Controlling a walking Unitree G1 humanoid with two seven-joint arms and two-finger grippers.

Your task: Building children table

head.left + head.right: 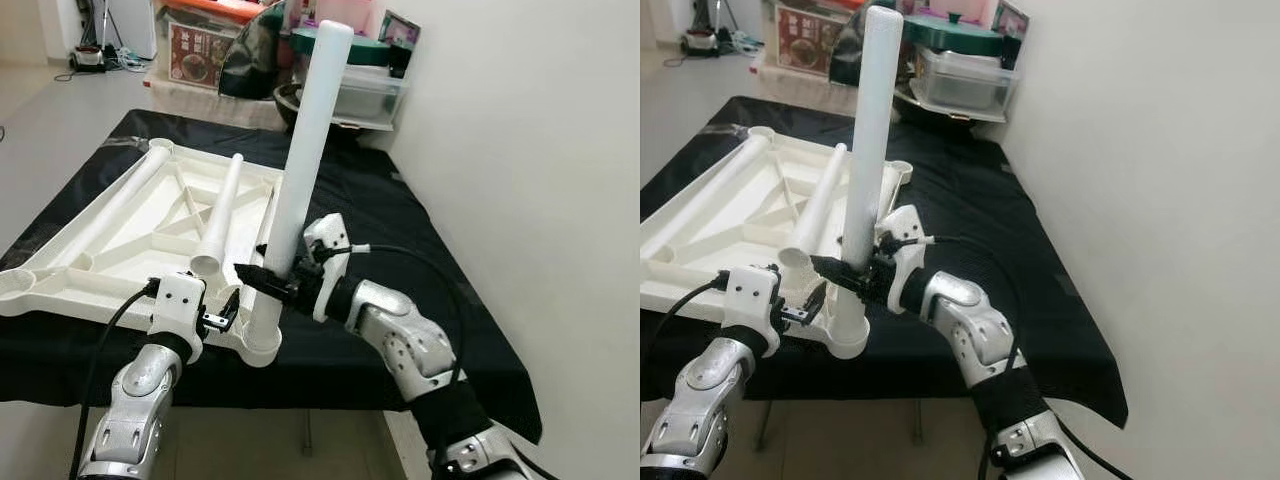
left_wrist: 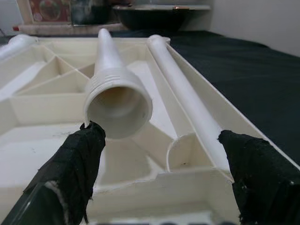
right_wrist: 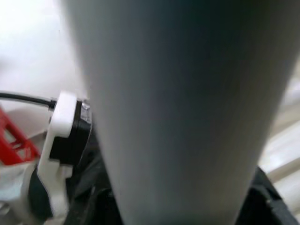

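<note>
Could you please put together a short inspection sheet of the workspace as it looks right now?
Surface: table under a black cloth, beside a white wall.
Job's things: white tabletop lying underside up; upright leg standing in its near corner socket; three loose legs lying inside the frame.
Clutter: nothing seen on the cloth.
Grippers: right gripper shut on the upright leg, low down; left gripper open at the tabletop's near edge, beside the socket.
Cables: black cable looping along the right arm; another along the left arm.
Surroundings: storage boxes and a dark bowl beyond the table; cords on the floor at the far left.
</note>
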